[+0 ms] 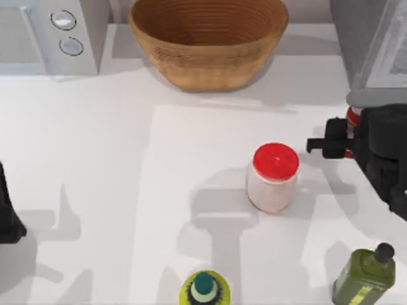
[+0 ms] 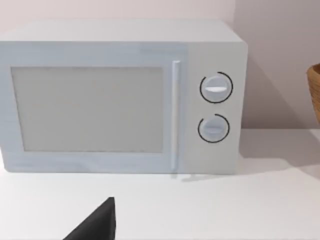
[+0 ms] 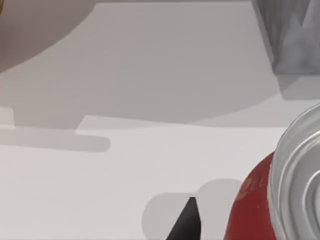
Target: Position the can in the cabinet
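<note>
1. Top view: the right gripper sits at the right edge, beside the can, just below the cabinet in the upper right corner. Whether it grips, I cannot tell. The left arm is parked at the left edge.
2. Left wrist view: a microwave, the basket's edge and a gripper finger.
3. Right wrist view: the can is close at lower right. The grasp seems in hand; next comes lifting it toward the cabinet.

Matte black, blocky right pincer (left arm likewise black).
</note>
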You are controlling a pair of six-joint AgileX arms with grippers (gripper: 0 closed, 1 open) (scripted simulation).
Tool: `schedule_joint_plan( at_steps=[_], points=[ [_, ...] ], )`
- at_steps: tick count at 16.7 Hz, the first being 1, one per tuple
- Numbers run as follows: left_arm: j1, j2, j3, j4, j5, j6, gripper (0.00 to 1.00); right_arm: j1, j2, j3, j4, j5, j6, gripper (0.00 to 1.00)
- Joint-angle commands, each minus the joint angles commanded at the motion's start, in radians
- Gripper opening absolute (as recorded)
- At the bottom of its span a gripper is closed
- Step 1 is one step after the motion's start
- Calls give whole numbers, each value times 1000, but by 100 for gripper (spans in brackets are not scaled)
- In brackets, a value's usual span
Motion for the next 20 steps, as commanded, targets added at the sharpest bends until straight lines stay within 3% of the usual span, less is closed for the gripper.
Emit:
schedule_joint_plan(
  at_steps=[5, 10, 20],
  points=[
    [0, 0, 0, 0, 0, 0, 100, 40, -204, 64, -333, -42, -1, 0],
    [0, 0, 0, 0, 0, 0, 100, 31, -356, 193, -613, 0, 6, 0],
    [0, 0, 0, 0, 0, 0, 100, 12, -442, 185, -655, -3, -3, 0]
  ],
)
